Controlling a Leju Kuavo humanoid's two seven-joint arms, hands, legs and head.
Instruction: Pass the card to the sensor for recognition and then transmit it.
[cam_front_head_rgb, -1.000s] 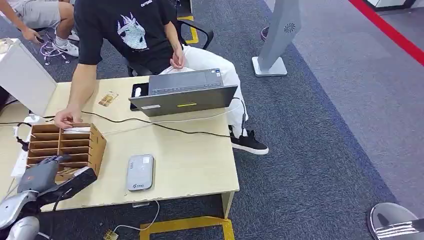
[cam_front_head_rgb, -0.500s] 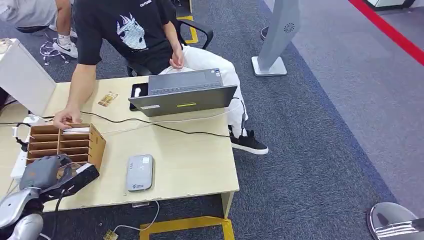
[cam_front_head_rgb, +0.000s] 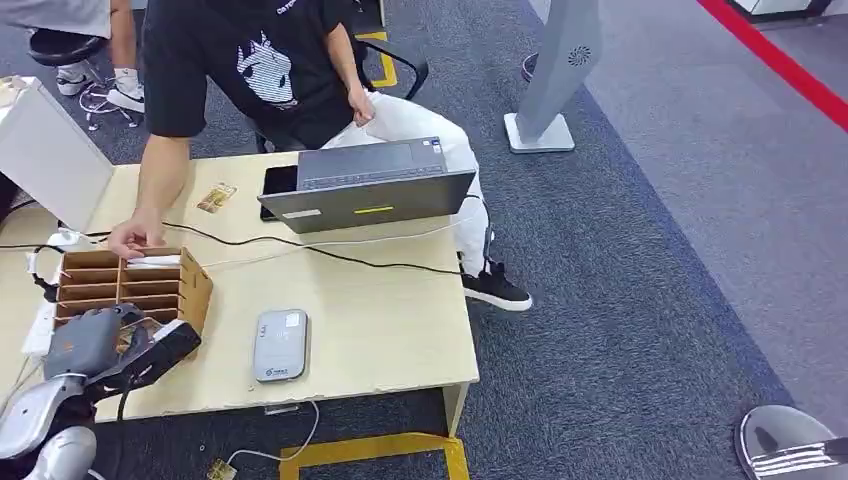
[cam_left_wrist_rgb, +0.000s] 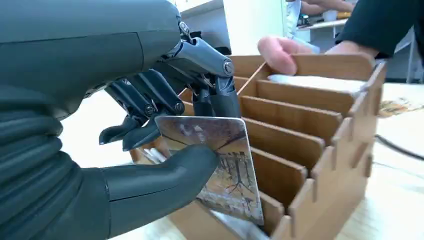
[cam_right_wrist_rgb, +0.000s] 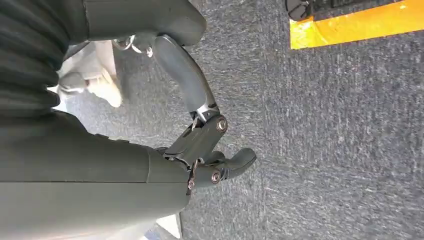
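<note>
My left hand is at the near end of the wooden card rack on the table's left side. In the left wrist view the left hand pinches a picture card between thumb and fingers, lifted partly above the near slot of the rack. The grey card sensor lies flat on the table to the right of the rack, a short way from my hand. My right hand hangs over the carpet with nothing in it, fingers loosely apart.
A seated person's hand rests on the rack's far end, also seen as a hand close by. A laptop, a black cable and a white box sit further back. The table's front edge runs just below the sensor.
My left hand has edged slightly up and to the right. The seated person has shifted a little, and the person at the back left has shifted too.
</note>
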